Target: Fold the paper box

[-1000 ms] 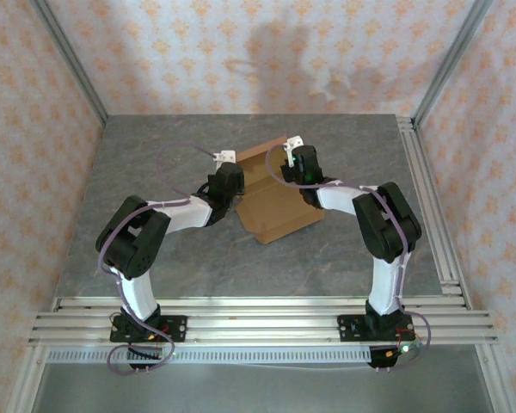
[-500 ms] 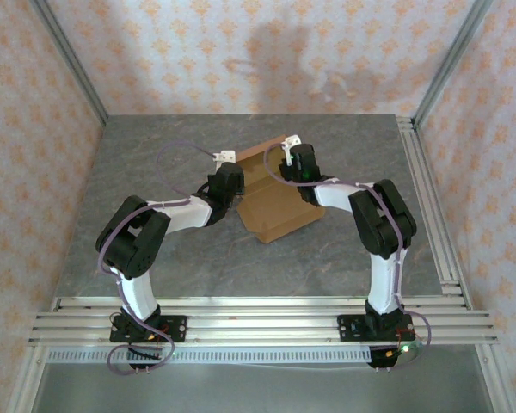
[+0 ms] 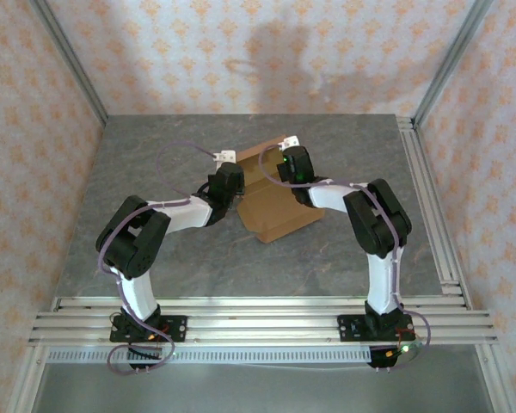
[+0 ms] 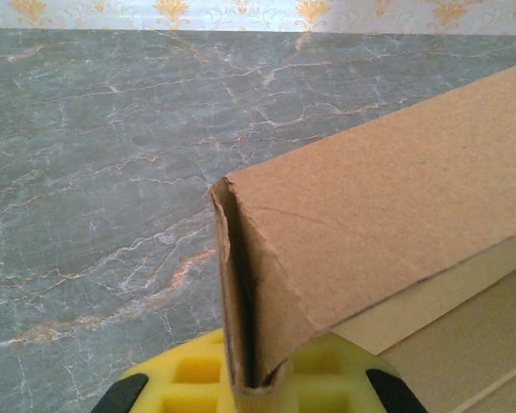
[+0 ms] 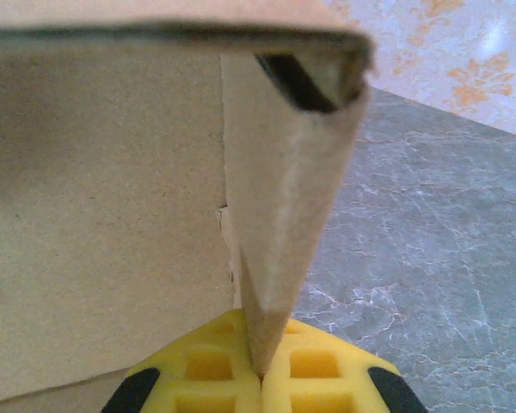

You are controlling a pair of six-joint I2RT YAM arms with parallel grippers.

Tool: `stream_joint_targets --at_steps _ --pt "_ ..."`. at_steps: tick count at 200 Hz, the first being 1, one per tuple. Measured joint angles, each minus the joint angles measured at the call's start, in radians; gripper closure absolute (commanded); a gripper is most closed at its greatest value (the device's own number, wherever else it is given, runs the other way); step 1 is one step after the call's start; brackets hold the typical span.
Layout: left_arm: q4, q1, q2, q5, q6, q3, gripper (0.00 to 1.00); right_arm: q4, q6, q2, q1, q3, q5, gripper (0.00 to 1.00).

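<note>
Tabletop (image 3: 146, 163) is carrying the paper box (image 3: 279, 211) near its middle, lying between both arms. The left gripper (image 4: 256, 389) is pinching the box's doubled left side wall with jaws closed tight on it; the right gripper (image 5: 260, 375) is clamping the opposite folded wall the same way.

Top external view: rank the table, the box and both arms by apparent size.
1. Table
2. Left arm and right arm, alike
3. Box, close to the arms in size; they hide part of it, so this place is unsure
</note>
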Motion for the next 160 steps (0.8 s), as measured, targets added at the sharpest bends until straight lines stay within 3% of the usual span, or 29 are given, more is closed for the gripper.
stream_joint_targets --at_steps 105,133,160 --pt "0.025 -0.003 0.009 0.035 0.0 0.001 1.0 -0.103 0.167 0.031 0.036 0.07 0.206 1.0" --pt "0.026 -0.003 0.009 0.037 0.0 0.001 1.0 -0.054 0.158 0.017 0.033 0.03 0.182 0.77" --pt "0.025 -0.004 0.009 0.037 0.0 0.001 1.0 -0.008 0.098 -0.045 0.009 -0.078 0.102 0.42"
